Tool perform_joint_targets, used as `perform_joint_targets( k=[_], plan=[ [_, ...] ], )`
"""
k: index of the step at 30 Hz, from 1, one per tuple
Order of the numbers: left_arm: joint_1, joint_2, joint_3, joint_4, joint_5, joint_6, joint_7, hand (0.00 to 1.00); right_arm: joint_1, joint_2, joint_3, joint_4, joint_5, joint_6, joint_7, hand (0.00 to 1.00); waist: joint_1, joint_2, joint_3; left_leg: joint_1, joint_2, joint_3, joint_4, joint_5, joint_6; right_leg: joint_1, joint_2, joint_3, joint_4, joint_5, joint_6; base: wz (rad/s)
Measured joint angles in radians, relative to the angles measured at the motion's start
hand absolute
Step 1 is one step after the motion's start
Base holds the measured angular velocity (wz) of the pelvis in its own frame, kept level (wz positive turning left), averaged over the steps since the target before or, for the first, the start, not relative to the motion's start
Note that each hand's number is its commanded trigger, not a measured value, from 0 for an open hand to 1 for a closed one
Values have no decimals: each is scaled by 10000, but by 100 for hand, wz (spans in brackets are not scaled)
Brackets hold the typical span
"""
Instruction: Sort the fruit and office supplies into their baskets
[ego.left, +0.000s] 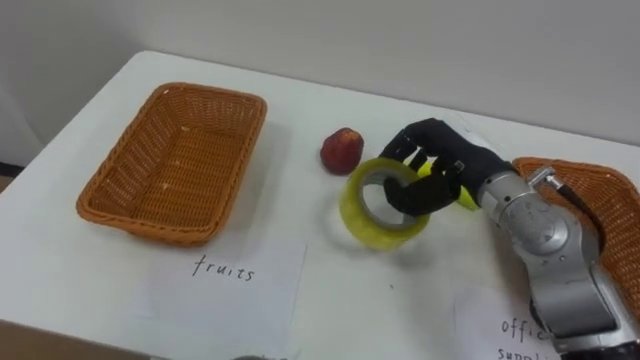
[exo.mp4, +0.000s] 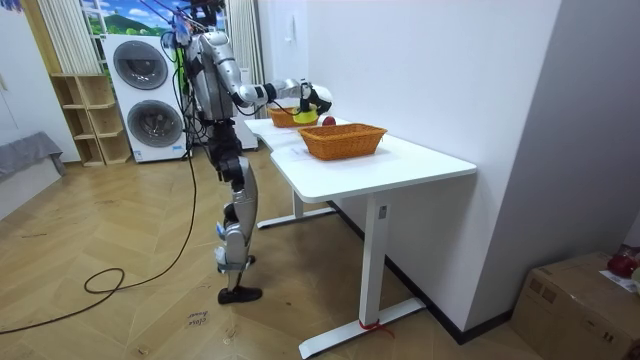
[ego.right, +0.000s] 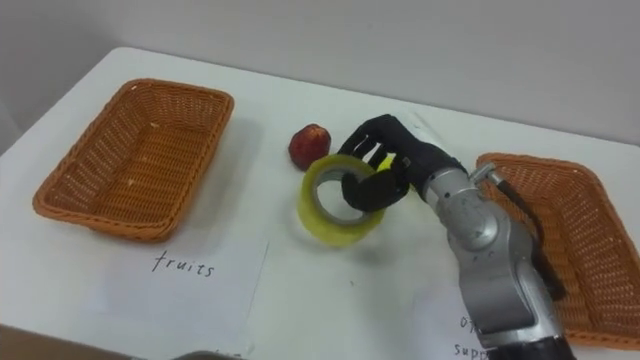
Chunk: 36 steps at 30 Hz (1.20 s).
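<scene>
Right hand (ego.left: 437, 170) is clamping the yellow ring-shaped roll of tape (ego.left: 384, 229), with the fingers curling over the top rim and part of the hand hooking into the hole. The roll is sitting tilted, its open face pointing up and toward the robot. I can't tell whether the lower edge is touching the white table (ego.left: 60, 262) or is just clear of it.

Key relation: the brown wicker basket on the right (ego.left: 603, 200) is lying to the hand's right, just beside the forearm and above the paper label for office supplies (ego.left: 508, 327). So the carry is going to be a short sideways swing to the right, and the right arm is clearly the nearer one. Judgement: the roll needs lifting over the near rim before release.

The small red round fruit (ego.left: 341, 150) is sitting just behind the roll on its left side, close to the fingertips but apart from them. Its target, the empty brown wicker basket on the left (ego.left: 176, 160), is lying well apart across the table, behind the paper marked "fruits" (ego.left: 225, 272).

Risk: the roll is hanging on a hooked grip and may swing or slip.
</scene>
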Motion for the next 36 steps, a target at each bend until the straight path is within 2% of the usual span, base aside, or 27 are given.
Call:
perform_joint_targets(
  k=[9, 18, 23, 28, 32, 36],
  plan=[
    [81, 25, 104, 1, -2, 0, -157, 0, 111, -32, -443, -3, 100, -69, -117, 100, -231, -2, 39, 54, 0, 4, -76, -2, 0, 105, 5, 1, -4, 0, 3, 0],
    [99, 14, 294, 8, -4, -10, -427, 0, 234, -133, -699, -2, 116, -100, -377, 100, -441, -30, 32, 34, 4, 86, 42, -4, 1, 50, 20, 181, 12, 11, 23, -2],
    [-4, 21, 377, 288, -92, -245, -442, 0, 262, -198, -1350, 5, 983, -186, -562, 100, -674, -9, 65, 53, 8, 111, 39, -15, 14, 45, 21, 237, 12, 19, 35, -2],
    [43, 37, 566, 297, -127, -273, -405, 0, 265, -588, -2093, 7, 1310, -312, -983, 100, -975, -115, 88, 62, 38, 148, 31, -19, 9, 23, 54, 282, 13, 19, 35, -1],
    [31, 54, 565, 296, -210, -301, -385, 0, 279, -628, -2231, 32, 1306, -312, -1260, 100, -1026, -187, 72, 206, 89, 229, -29, -33, -15, 40, 98, 354, 18, 25, 25, -10],
    [18, 49, 616, 296, -269, -388, -357, 0, 289, -627, -2260, 32, 1075, -315, -1267, 100, -1262, -236, 53, 197, 136, 401, -43, -50, -43, 13, 151, 484, 14, 37, 6, -8]
  ],
)
